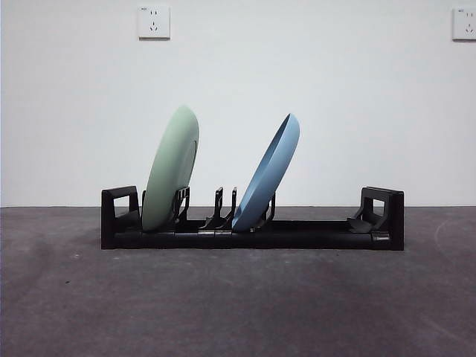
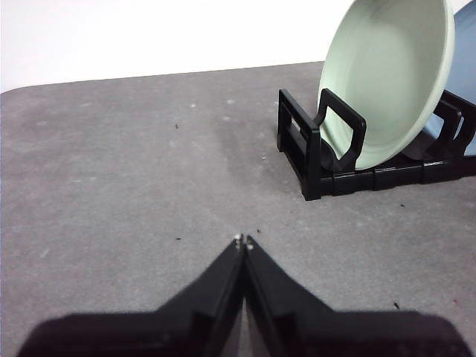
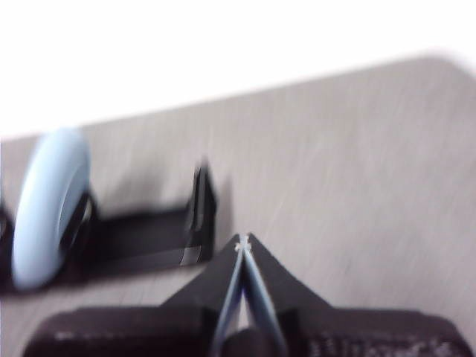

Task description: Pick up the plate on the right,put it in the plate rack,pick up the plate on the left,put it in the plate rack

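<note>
Looking level across the table (image 1: 238, 312), you saw the plate rack (image 1: 253, 236) lying lengthwise on the dark grey surface, with both plates already standing in it. The green plate (image 1: 171, 167) stood near the rack's left looped end, leaning against a divider prong with its top tipped toward the rack's middle. The blue plate (image 1: 268, 175) sat in a slot at about the middle of the rack, tilted more strongly, its top leaning toward the rack's right looped end. That right end of the rack held nothing. Behind the rack was a white wall (image 1: 238, 74) with two sockets (image 1: 154, 22) high up.

Your left end effector (image 2: 244, 242) was over bare table, well apart from the rack's left end, its jaws pressed together at the tips and gripping nothing. From there you saw the green plate's hollow face and a sliver of the blue plate behind it.

Your right end effector (image 3: 243, 243) was likewise closed and empty, near the rack's right end; that view was blurred, with the blue plate showing edge-on in the rack.
</note>
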Motion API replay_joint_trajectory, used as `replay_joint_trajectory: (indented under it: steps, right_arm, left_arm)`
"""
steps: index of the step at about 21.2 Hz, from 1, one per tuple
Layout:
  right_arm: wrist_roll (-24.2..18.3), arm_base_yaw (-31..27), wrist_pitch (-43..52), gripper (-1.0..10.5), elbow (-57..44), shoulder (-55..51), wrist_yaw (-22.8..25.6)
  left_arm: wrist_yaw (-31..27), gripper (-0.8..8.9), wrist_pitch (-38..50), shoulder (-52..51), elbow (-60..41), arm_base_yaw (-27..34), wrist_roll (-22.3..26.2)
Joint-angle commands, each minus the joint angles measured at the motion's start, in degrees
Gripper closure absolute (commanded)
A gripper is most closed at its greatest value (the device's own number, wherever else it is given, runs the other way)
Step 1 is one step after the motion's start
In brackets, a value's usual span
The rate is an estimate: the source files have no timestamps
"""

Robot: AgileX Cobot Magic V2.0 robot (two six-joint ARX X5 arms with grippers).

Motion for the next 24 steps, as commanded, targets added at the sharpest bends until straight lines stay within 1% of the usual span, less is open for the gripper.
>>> replay_joint_trajectory:
  steps: [1,3,4,7,12,15,18,21,24]
  right_arm:
    - [-8.2,-3.8,6.1,9.5,-4.9,-4.9,-5.9]
    - [-11.7,-7.6,14.2,9.5,-11.5,-9.9,-14.2]
    - [-12.3,-8.9,17.4,9.5,-15.1,-12.0,-15.9]
    - [-11.6,-9.7,22.8,9.5,-23.3,-15.5,-15.8]
    - [-10.0,-9.6,24.7,9.5,-30.7,-16.7,-15.9]
    - [-8.4,-9.6,24.7,9.5,-32.7,-16.7,-15.9]
    - [-8.1,-9.6,22.8,9.5,-33.3,-16.7,-16.0]
    - [-8.2,-9.6,20.7,9.5,-33.3,-16.7,-17.6]
    - [-7.1,-9.6,19.6,9.5,-33.2,-16.6,-20.0]
  left_arm:
    - [0.0,8.16,0.1,-0.2,-0.8,0.1,-0.6]
    - [0.0,8.16,0.2,-0.2,-0.8,0.1,-0.6]
    - [0.0,8.16,0.2,-0.2,-0.8,0.1,-0.6]
    - [-0.1,8.16,0.2,-0.2,-0.8,0.1,-0.6]
    - [-0.1,8.16,0.2,-0.2,-0.8,0.1,-0.6]
    - [-0.1,8.16,0.2,-0.2,-0.8,0.1,-0.6]
    - [-0.1,8.16,0.2,-0.2,-0.8,0.1,-0.6]
    - [-0.1,8.16,0.2,-0.2,-0.8,0.1,-0.6]
    - [-0.1,8.16,0.2,-0.2,-0.8,0.1,-0.6]
